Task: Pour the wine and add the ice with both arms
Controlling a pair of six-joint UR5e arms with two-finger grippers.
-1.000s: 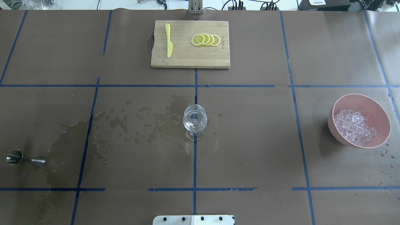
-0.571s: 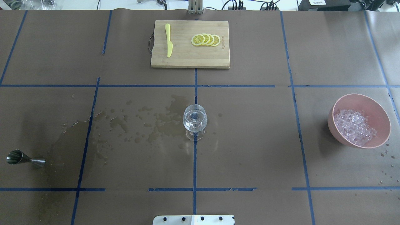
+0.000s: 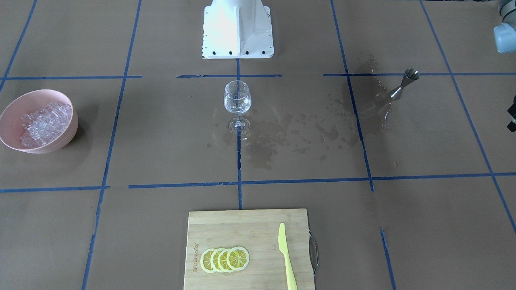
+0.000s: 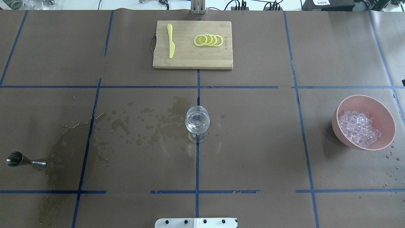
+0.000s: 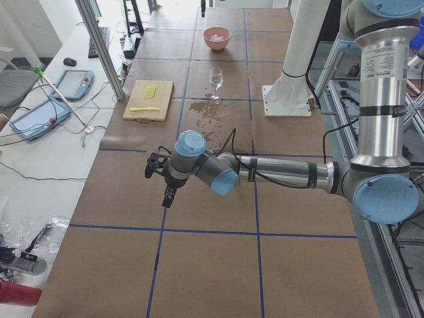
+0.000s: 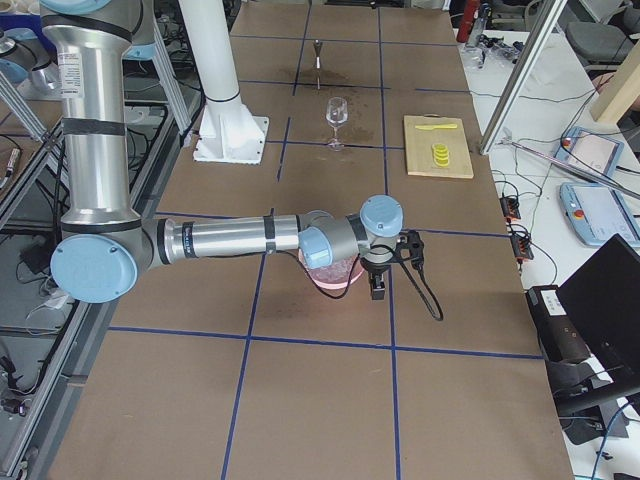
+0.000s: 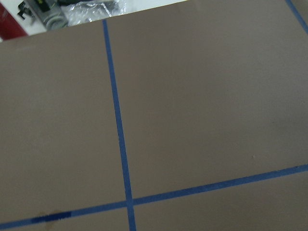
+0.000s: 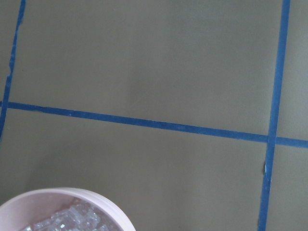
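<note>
1. The left arm (image 5: 278, 173) reaches low and level across the paper with its wrist bent. The left gripper (image 5: 168, 196) points down over bare paper, and how wide its jaws stand cannot be told.
2. The right arm (image 6: 230, 237) stretches out the same way, its wrist above the bowl (image 4: 367, 101). The right gripper (image 6: 377, 288) points down just beside the bowl, and its opening cannot be told either.
3. The wine (image 4: 196, 126) sits in the glass (image 4: 197, 115) at the table's centre.
4. The ice (image 4: 359, 128) is heaped in the bowl, at 3 o'clock from the glass.
5. A metal measuring cup (image 4: 23, 162) stands at 8 o'clock, with wet stains (image 4: 152, 126) between it and the glass.
</note>
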